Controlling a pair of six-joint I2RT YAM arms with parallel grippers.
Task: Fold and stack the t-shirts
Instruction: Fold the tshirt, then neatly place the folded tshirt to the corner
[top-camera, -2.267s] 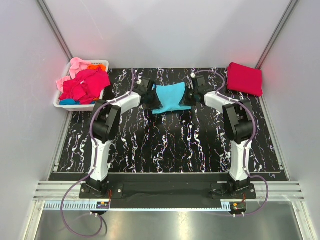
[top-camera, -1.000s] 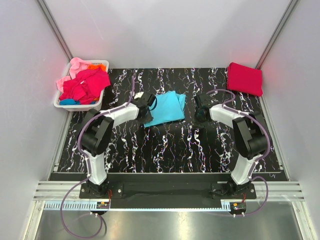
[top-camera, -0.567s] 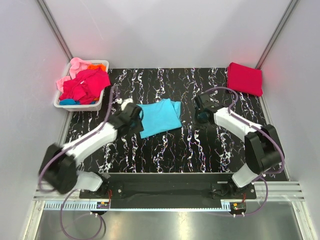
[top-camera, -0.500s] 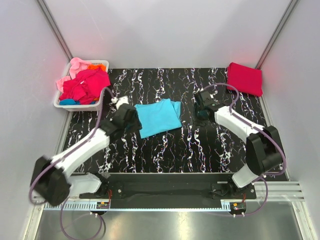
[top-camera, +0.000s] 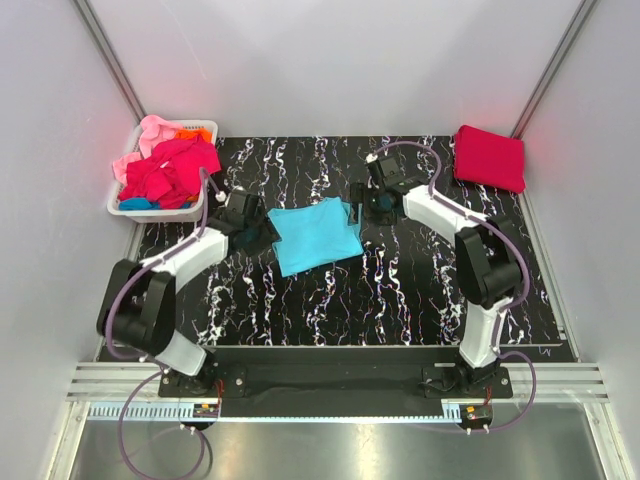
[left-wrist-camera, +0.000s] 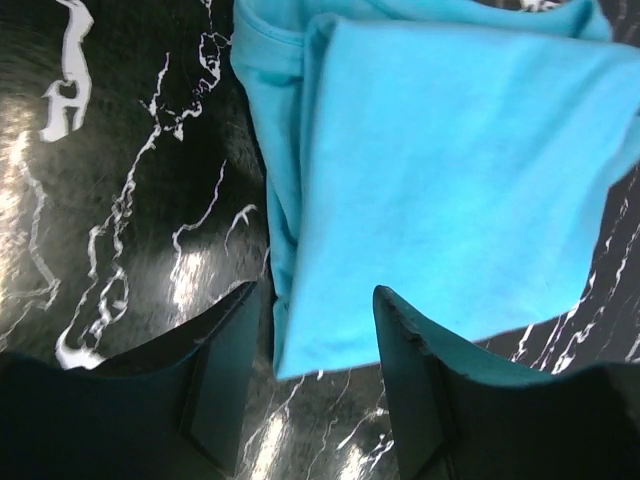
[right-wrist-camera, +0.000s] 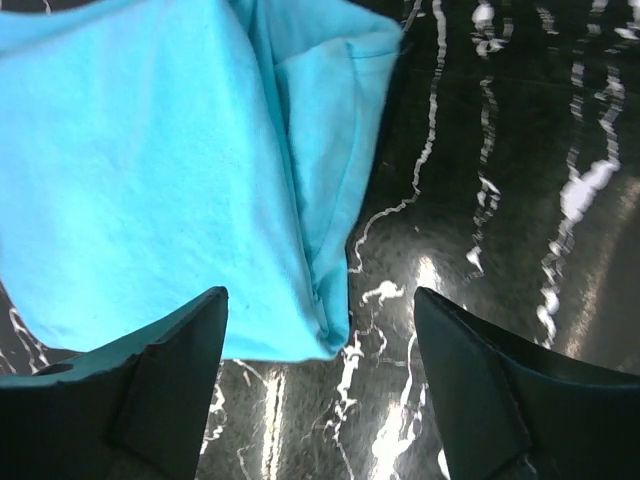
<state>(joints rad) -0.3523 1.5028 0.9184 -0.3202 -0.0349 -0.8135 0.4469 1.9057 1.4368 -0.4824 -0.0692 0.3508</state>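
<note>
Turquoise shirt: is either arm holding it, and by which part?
Nothing is held. The turquoise t-shirt lies free; left end effector and right end effector stand open at its edges.

matt cloth tee (top-camera: 315, 233), glossy tbl (top-camera: 400, 290)

The top view is bright and sharp. The white walls glow pink beside the red t-shirt (top-camera: 489, 157) at 2 o'clock. In both wrist views the shiny table (right-wrist-camera: 520, 120) shows white glare, and the fingers (right-wrist-camera: 170, 400) at 6 o'clock look dark and fuzzy.

T-shirt (top-camera: 315, 235) centred, basket (top-camera: 207, 127) rear left, second t-shirt (top-camera: 490, 158) rear right
</note>
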